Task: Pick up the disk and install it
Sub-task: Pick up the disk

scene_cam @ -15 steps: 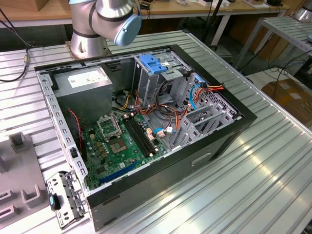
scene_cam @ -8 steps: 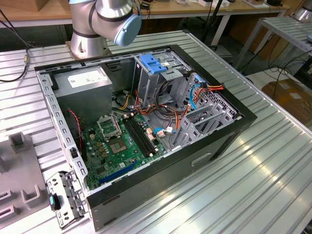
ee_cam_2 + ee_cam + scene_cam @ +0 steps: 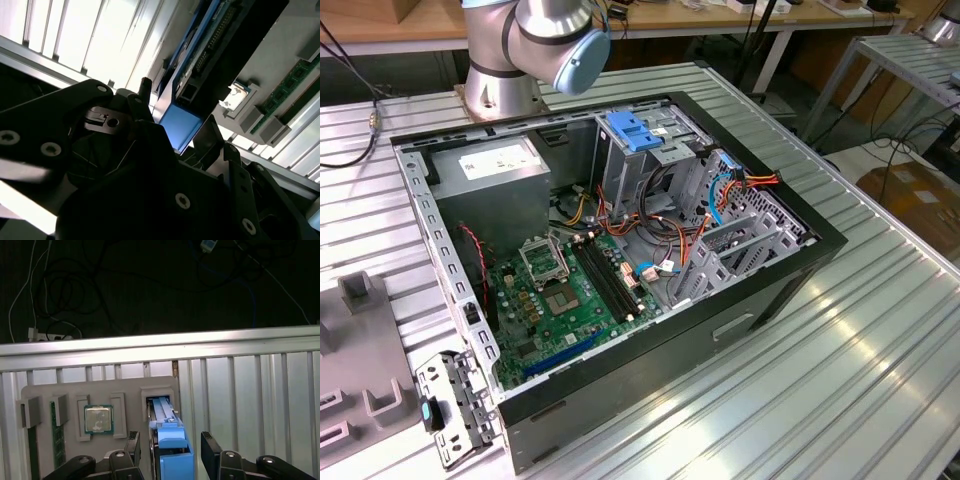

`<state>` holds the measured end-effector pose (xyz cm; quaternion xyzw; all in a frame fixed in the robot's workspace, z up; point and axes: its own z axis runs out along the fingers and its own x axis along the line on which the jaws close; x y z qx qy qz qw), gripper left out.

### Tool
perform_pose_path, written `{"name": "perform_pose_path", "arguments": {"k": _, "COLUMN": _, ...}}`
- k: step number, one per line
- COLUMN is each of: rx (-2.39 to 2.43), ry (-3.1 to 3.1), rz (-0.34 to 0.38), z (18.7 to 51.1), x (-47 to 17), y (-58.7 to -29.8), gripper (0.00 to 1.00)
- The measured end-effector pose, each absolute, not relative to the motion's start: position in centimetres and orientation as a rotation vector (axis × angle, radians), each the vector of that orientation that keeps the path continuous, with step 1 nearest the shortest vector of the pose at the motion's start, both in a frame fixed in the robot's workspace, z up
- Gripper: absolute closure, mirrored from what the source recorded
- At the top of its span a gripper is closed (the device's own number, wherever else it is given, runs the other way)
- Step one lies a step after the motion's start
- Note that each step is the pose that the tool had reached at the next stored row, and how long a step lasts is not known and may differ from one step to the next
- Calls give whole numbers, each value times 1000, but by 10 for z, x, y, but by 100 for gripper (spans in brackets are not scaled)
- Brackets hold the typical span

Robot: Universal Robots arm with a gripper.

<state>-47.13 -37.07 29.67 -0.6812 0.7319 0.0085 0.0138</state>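
The disk [image 3: 167, 437] stands on edge in a slot of a grey holder tray [image 3: 131, 388], its blue plastic rail facing up. My gripper [image 3: 170, 450] is open and straddles it, one dark finger [image 3: 133, 446] on one side and the other on the opposite side, each with a small gap to the disk. In the second wrist view the disk [image 3: 181, 125] shows its blue rail end and its circuit-board face between the dark fingers. The open computer case [image 3: 790, 270] lies on the table in the exterior view, with a drive cage topped by a blue latch plate [image 3: 635, 132].
The holder tray also carries a processor chip [image 3: 98, 419] and a memory stick [image 3: 58, 432]. The ribbed aluminium table [image 3: 250, 405] ends just past the tray, with cables on the dark floor beyond. Inside the case are a motherboard [image 3: 570, 300], a power supply [image 3: 490, 170] and loose wires.
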Motion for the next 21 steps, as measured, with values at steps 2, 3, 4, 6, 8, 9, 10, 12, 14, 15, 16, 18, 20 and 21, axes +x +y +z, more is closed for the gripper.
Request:
{"name": "perform_pose_path", "arguments": {"k": 2, "rx": -2121, "ry": 2279, "rz": 26, "z": 296, "x": -471, "y": -371, "gripper": 40}}
{"name": "perform_pose_path", "arguments": {"k": 3, "rx": -2121, "ry": 2279, "rz": 26, "z": 296, "x": -471, "y": -371, "gripper": 40}}
{"name": "perform_pose_path", "arguments": {"k": 4, "rx": -2121, "ry": 2279, "rz": 26, "z": 296, "x": -471, "y": -371, "gripper": 40}}
{"name": "perform_pose_path", "arguments": {"k": 6, "rx": -2121, "ry": 2279, "rz": 26, "z": 296, "x": -471, "y": -371, "gripper": 41}}
{"name": "perform_pose_path", "arguments": {"k": 8, "rx": -2121, "ry": 2279, "rz": 26, "z": 296, "x": -471, "y": -371, "gripper": 55}}
{"name": "perform_pose_path", "arguments": {"k": 9, "rx": -2121, "ry": 2279, "rz": 26, "z": 296, "x": -471, "y": -371, "gripper": 55}}
{"name": "perform_pose_path", "arguments": {"k": 10, "rx": -2121, "ry": 2279, "rz": 26, "z": 296, "x": -471, "y": -371, "gripper": 55}}
{"name": "perform_pose_path", "arguments": {"k": 12, "rx": -2121, "ry": 2279, "rz": 26, "z": 296, "x": -471, "y": -372, "gripper": 55}}
{"name": "perform_pose_path", "arguments": {"k": 14, "rx": -2121, "ry": 2279, "rz": 26, "z": 296, "x": -471, "y": -373, "gripper": 55}}
{"name": "perform_pose_path", "arguments": {"k": 15, "rx": -2121, "ry": 2279, "rz": 26, "z": 296, "x": -471, "y": -373, "gripper": 55}}
{"name": "perform_pose_path", "arguments": {"k": 16, "rx": -2121, "ry": 2279, "rz": 26, "z": 296, "x": -471, "y": -375, "gripper": 55}}
{"name": "perform_pose_path", "arguments": {"k": 18, "rx": -2121, "ry": 2279, "rz": 26, "z": 296, "x": -471, "y": -375, "gripper": 55}}
{"name": "perform_pose_path", "arguments": {"k": 20, "rx": -2121, "ry": 2279, "rz": 26, "z": 296, "x": -471, "y": -375, "gripper": 55}}
{"name": "perform_pose_path", "arguments": {"k": 21, "rx": -2121, "ry": 2279, "rz": 26, "z": 295, "x": -471, "y": -375, "gripper": 55}}
